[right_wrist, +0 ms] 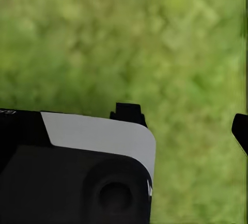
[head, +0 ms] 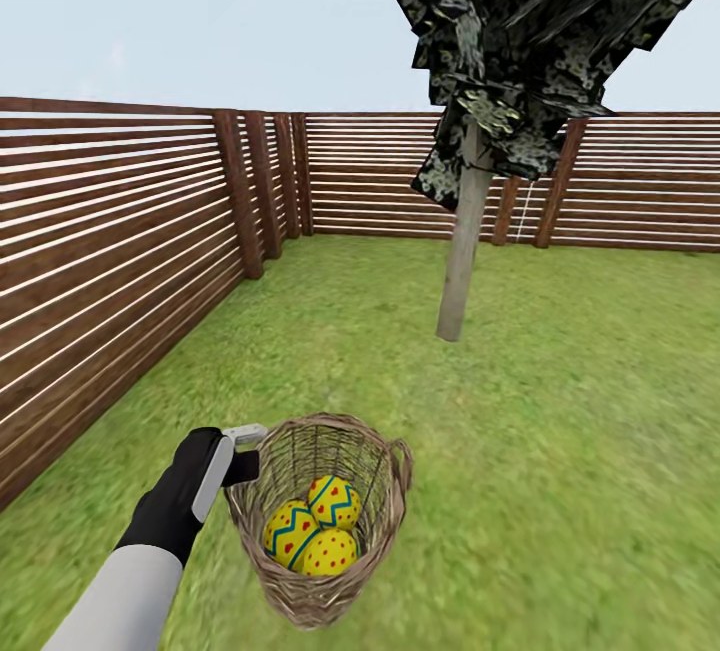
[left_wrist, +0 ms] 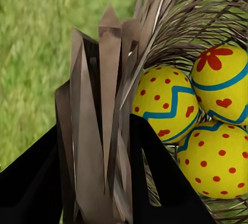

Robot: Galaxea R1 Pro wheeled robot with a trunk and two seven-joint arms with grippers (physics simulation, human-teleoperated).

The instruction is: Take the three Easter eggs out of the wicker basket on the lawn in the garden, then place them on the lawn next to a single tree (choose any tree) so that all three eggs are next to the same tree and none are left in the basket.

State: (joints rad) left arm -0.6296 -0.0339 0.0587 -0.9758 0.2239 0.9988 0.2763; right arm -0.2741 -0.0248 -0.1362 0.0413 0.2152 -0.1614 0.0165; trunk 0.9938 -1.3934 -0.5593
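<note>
The left gripper (head: 243, 451) has its fingers (left_wrist: 155, 167) clamped on the rim of the wicker basket (head: 385, 491), low in the frame, apparently to carry everything toward the tree (head: 462, 251) standing above centre. All three Easter eggs (head: 312, 526) sit inside. The left arm reaches forward, wrist turned down. The right gripper (right_wrist: 186, 121) hangs over the lawn (head: 600, 411), fingers apart.

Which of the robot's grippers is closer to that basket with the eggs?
The left gripper: it grips the wicker basket at its rim. The right gripper hangs over bare lawn.
</note>
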